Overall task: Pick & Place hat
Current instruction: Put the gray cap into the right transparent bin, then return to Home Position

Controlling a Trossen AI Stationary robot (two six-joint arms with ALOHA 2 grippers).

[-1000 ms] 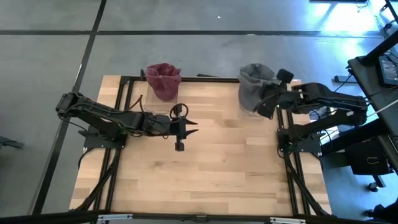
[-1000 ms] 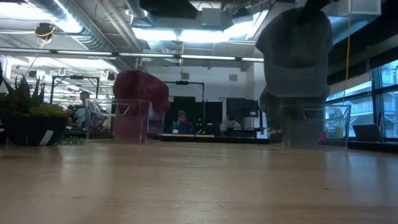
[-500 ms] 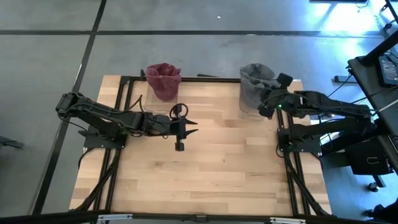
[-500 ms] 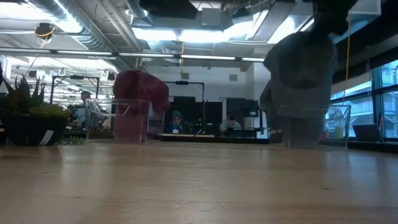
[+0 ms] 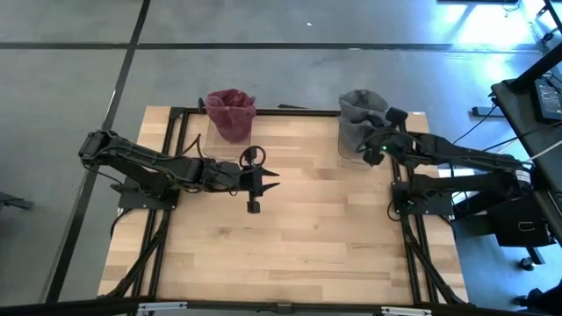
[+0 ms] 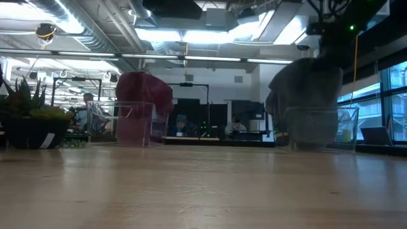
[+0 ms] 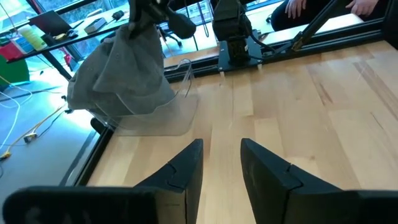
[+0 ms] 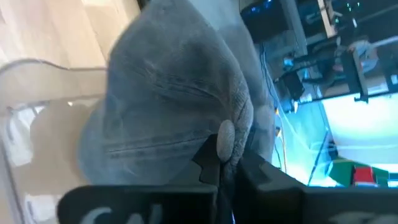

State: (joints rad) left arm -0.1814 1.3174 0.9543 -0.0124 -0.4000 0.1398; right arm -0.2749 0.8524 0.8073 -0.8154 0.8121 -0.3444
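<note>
1. Table [image 5: 290, 237] of pale wood seen from above, with two dark robot arms reaching in from either side.
2. Grey hat [image 5: 358, 112] at the back right corner, draped over a clear plastic stand [image 6: 321, 130]; a dark red hat [image 5: 231, 111] sits on a matching stand at the back left.
3. Right gripper [image 5: 375, 149] is touching the grey hat, its fingers pressed together on a fold of the fabric beside the crown button — the hat hangs directly ahead of the jaws, crown upward.
4. Left gripper [image 5: 255, 185] waits over the middle of the table, well apart from both hats, fingers spread and holding nothing.
5. The right arm is far nearer the grey hat — any release or lift is its job.
6. No readable writing or brand marks show anywhere.
</note>
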